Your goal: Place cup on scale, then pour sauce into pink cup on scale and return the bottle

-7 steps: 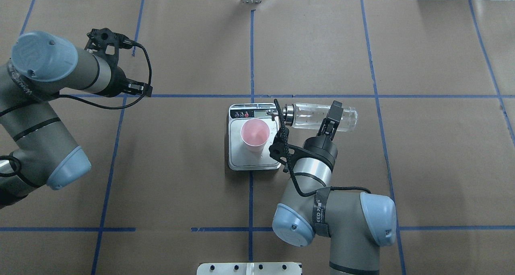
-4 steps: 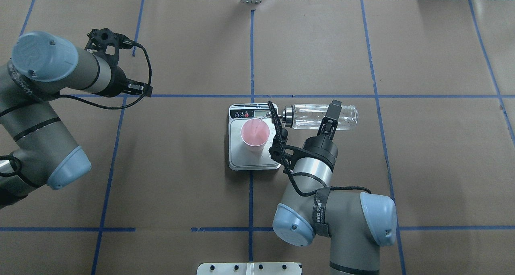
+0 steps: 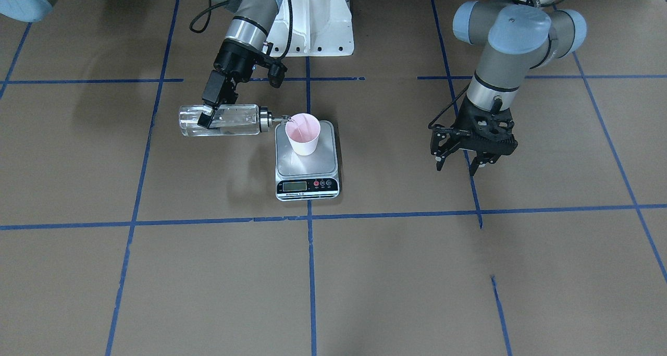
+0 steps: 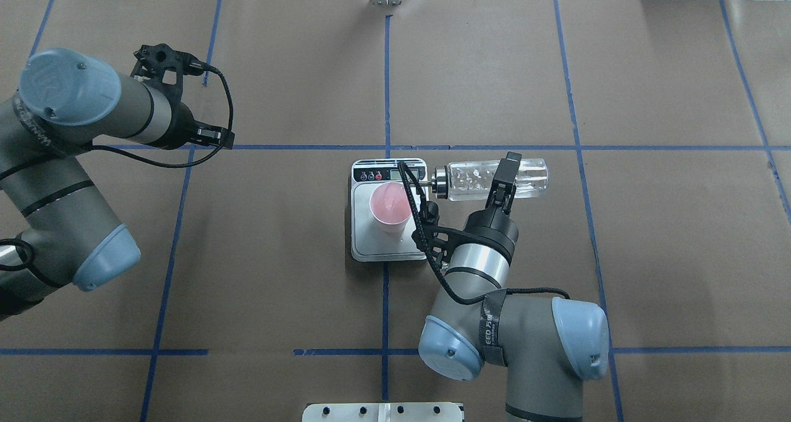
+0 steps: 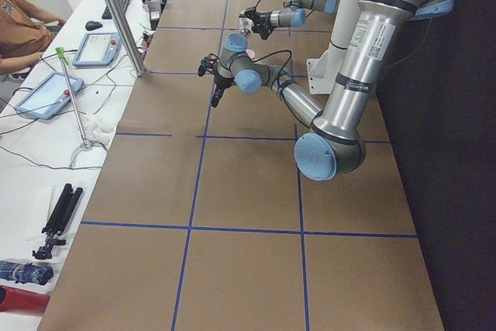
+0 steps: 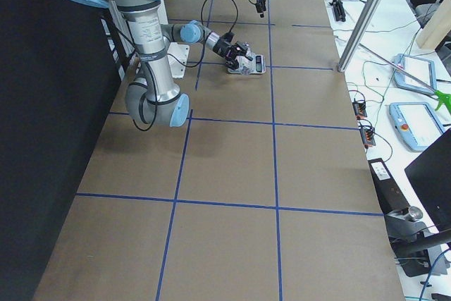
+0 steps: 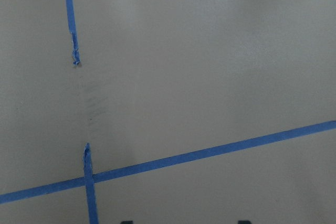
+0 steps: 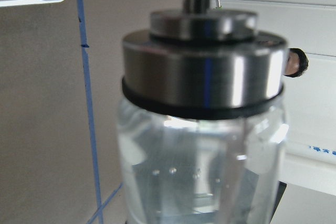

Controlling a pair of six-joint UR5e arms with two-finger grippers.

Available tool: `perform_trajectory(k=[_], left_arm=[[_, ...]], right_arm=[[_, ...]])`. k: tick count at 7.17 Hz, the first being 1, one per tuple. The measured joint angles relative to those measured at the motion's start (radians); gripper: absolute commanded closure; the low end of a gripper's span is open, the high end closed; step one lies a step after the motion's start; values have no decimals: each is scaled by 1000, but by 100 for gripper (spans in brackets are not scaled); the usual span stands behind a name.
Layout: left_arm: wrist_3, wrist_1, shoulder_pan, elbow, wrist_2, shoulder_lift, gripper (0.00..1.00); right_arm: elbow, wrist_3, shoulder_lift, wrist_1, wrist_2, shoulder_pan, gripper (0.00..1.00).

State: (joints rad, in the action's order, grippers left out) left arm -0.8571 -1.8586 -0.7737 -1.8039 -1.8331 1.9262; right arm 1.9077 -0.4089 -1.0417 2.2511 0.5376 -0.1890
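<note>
The pale pink cup (image 4: 390,207) (image 3: 303,133) stands upright on the silver scale (image 4: 389,244) (image 3: 307,164). My right gripper (image 4: 502,178) (image 3: 208,111) is shut on the clear glass bottle (image 4: 473,181) (image 3: 229,120) and holds it about level. The bottle's silver spout reaches the cup's rim (image 3: 284,119). Clear sauce (image 8: 199,182) with bubbles shows inside the bottle. My left gripper (image 3: 465,164) is open and empty. It hangs over bare table far from the scale. The left wrist view shows only brown paper and blue tape.
Brown paper with blue tape lines (image 4: 387,88) covers the table. The white robot base plate (image 3: 318,27) (image 4: 383,411) sits behind the scale on the robot's side. Tablets (image 5: 93,48) and cables lie on a side bench beyond the table's far edge.
The bottle's base end has risen a little and its spout has stayed by the cup's rim. Bubbles now show in the bottle. The left arm has not moved.
</note>
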Motion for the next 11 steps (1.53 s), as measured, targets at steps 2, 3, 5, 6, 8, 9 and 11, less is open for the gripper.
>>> perform_trajectory(k=[2, 3, 5, 6, 8, 9, 11], left_arm=[[-4, 0, 0, 2, 0, 0, 27], [-5, 0, 0, 3, 0, 0, 27], [-5, -2, 1, 7, 0, 1, 27], [-6, -13, 1, 15, 0, 1, 27], [-18, -53, 1, 38, 0, 1, 27], [-22, -61, 1, 42, 0, 3, 27], [-25, -64, 2, 43, 0, 3, 27]], right_arm=[[3, 3, -1, 2, 1, -1, 100], [4, 4, -5, 6, 1, 0, 100], [5, 13, -12, 13, 0, 1, 100], [5, 26, -10, 14, 0, 1, 100], [5, 40, -5, 15, -3, 4, 100], [5, 65, -6, 15, -15, 8, 100], [5, 118, -3, 15, -37, 12, 100]])
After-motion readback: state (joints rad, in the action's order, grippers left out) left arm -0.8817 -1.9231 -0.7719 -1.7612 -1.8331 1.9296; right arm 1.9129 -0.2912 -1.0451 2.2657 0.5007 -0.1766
